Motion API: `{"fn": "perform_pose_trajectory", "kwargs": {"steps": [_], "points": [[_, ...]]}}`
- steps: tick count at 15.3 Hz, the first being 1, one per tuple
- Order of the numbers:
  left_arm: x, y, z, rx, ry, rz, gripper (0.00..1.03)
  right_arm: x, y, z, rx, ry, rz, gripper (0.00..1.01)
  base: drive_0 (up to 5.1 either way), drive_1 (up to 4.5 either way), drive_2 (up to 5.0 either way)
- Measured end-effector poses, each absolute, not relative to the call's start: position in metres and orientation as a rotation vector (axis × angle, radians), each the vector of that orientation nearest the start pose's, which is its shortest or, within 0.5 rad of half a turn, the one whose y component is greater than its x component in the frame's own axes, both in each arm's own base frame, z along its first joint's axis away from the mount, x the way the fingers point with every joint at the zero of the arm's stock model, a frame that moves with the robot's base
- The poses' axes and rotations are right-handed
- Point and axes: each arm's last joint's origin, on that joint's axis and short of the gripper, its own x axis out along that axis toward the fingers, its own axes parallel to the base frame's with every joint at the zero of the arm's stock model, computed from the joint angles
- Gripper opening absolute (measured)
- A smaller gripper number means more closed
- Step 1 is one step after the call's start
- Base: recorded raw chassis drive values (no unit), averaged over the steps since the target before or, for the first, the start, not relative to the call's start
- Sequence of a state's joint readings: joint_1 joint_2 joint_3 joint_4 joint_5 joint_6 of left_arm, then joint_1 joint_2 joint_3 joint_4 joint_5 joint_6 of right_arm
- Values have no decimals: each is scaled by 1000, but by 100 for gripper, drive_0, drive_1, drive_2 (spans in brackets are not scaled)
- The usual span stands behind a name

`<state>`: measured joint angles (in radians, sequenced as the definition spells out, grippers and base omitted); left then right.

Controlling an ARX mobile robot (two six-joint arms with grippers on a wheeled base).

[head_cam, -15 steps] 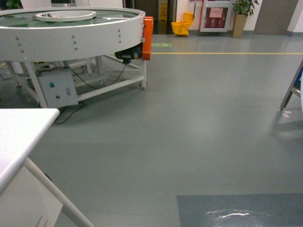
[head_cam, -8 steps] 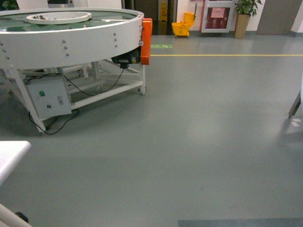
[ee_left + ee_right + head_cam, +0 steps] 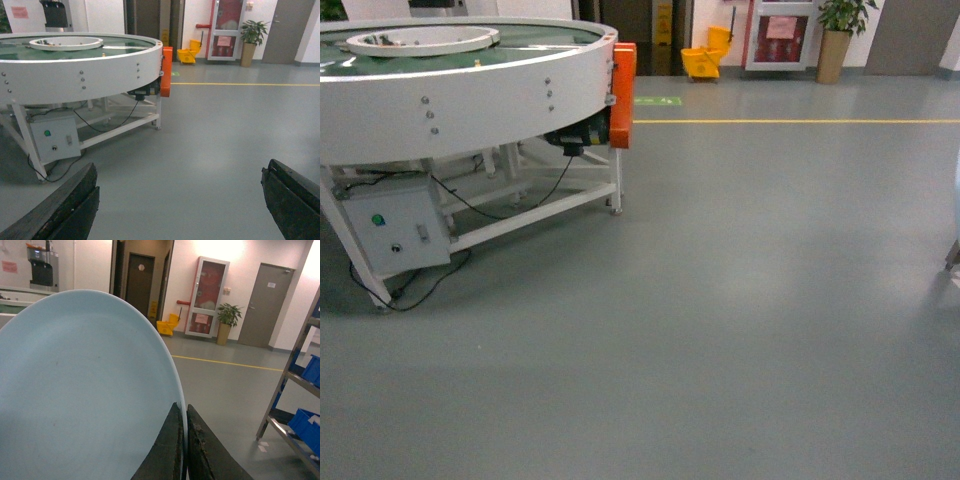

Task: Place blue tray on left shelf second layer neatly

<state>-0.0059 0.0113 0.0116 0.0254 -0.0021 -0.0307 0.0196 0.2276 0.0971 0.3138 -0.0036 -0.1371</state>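
The right claw (image 3: 184, 450) is clenched on the rim of the blue tray (image 3: 85, 390), held upright before its camera (steel shelf (image 3: 295, 375) with blue crates off to the right); the left claw (image 3: 180, 200) hangs released above grey floor

Your left tool (image 3: 182, 200) shows two broad, matte black fingers (image 3: 62, 210) with rough, worn edges and faint ridging, while your right tool (image 3: 184, 447) has slim dark fingers (image 3: 167, 452) whose scuffed, grainy inner faces look brownish.

Grey floor (image 3: 740, 330), round white conveyor table (image 3: 450, 95)
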Motion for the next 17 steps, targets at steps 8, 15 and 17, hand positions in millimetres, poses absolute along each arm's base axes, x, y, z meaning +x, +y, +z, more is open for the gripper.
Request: {"fn": "perform_pose_trajectory", "kwargs": {"steps": [8, 15, 17], "points": [[98, -1, 169, -31, -26, -5, 98, 109, 2, 208, -138, -180, 8, 2, 6, 424, -411], [98, 0, 169, -31, -24, -4, 98, 109, 2, 207, -139, -171, 11, 2, -2, 426, -431], [98, 0, 169, -31, -28, -5, 98, 109, 2, 207, -139, -173, 8, 2, -2, 426, -431]]}}
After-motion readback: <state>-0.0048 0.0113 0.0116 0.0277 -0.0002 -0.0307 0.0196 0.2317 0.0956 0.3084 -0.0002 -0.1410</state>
